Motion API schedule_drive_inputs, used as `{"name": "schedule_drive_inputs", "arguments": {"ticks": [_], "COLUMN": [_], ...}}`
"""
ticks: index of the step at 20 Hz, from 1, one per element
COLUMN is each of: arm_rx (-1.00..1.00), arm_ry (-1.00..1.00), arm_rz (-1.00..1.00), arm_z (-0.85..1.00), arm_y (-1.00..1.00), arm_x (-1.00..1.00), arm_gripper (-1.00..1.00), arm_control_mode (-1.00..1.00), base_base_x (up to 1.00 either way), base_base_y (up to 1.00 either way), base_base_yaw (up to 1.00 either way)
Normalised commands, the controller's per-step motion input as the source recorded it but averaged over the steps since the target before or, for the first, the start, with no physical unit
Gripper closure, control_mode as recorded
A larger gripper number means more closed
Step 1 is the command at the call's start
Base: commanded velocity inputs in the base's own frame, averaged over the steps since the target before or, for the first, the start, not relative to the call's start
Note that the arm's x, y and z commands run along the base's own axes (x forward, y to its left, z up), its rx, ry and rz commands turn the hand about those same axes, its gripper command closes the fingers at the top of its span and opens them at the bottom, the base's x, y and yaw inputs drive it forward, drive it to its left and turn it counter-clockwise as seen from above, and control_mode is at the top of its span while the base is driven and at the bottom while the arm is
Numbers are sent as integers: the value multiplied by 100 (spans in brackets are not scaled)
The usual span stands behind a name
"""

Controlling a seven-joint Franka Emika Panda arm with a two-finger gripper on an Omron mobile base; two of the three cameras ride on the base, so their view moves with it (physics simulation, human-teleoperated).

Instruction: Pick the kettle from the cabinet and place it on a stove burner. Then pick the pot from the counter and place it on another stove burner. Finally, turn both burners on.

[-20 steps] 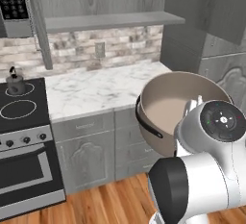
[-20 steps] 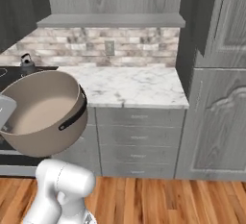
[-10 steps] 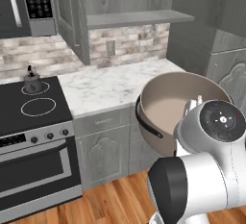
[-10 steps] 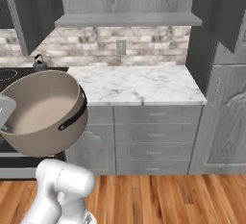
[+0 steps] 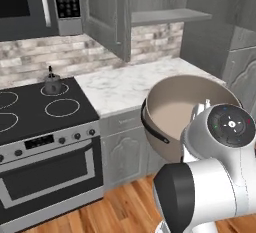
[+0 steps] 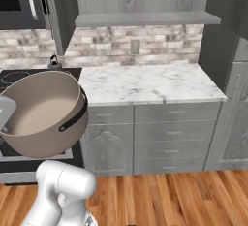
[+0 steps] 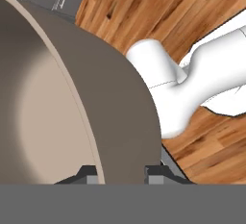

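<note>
The white marble counter [image 6: 145, 82] runs between the black glass stovetop [image 5: 30, 114] and the tall grey cupboards, with the cabinet [image 5: 150, 7] above it, one door standing open beside the microwave [image 5: 35, 4]. In front of the counter's drawer fronts the wide tan pot [image 5: 182, 112] hangs in the air, tilted toward the arm — the gripper [image 7: 122, 172] is clamped on its wall at the rim, one finger inside and one outside. The small dark kettle [image 5: 51, 82] sits upright on the back burner [image 5: 54, 88] — well apart from the pot.
</note>
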Motion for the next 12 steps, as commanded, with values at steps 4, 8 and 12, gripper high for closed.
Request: {"name": "schedule_drive_inputs", "arguments": {"ticks": [4, 8, 12], "arm_rx": [0, 0, 0], "arm_ry": [0, 0, 0], "arm_rz": [0, 0, 0], "arm_z": [0, 0, 0], "arm_y": [0, 0, 0], "arm_x": [0, 0, 0], "arm_gripper": [100, 100, 100], "arm_control_mode": [100, 100, 100], "base_base_x": [-31, -21, -3], "base_base_y": [63, 67, 69], "base_base_yaw": [-14, -14, -10]}}
